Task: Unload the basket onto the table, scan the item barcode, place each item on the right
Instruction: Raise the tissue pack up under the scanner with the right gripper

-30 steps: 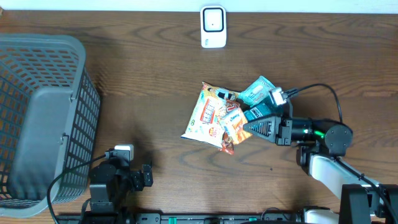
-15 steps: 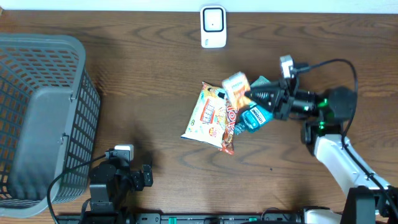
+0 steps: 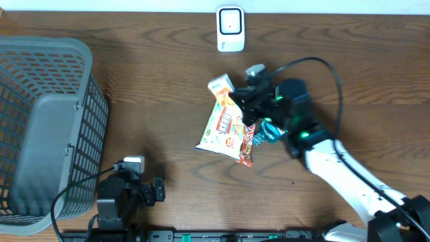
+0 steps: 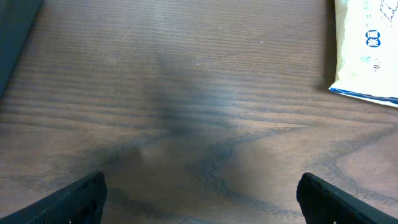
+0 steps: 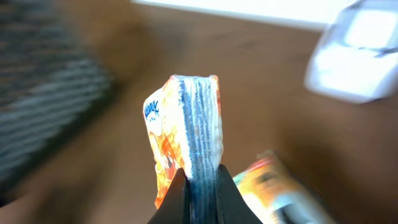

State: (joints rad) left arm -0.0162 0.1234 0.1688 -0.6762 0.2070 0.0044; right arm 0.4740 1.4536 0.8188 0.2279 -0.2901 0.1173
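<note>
yeah so an orange tissue packet (image 5: 186, 124) is being pinched edge-on in the right hand (image 5: 198, 186) above the table (image 3: 148, 74), the left hand (image 4: 200, 198) being held wide open.

The right gripper (image 3: 234, 96), clamped on the orange tissue packet (image 3: 220, 86), swings from 3 o'clock of the pile (image 3: 225, 129) to its 12 o'clock.

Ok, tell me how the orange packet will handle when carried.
Probably light and floppy: the orange packet is a soft pack of tissues, pinched at one edge by the right gripper. It may sway or bend. Its smooth film could slip.
</note>
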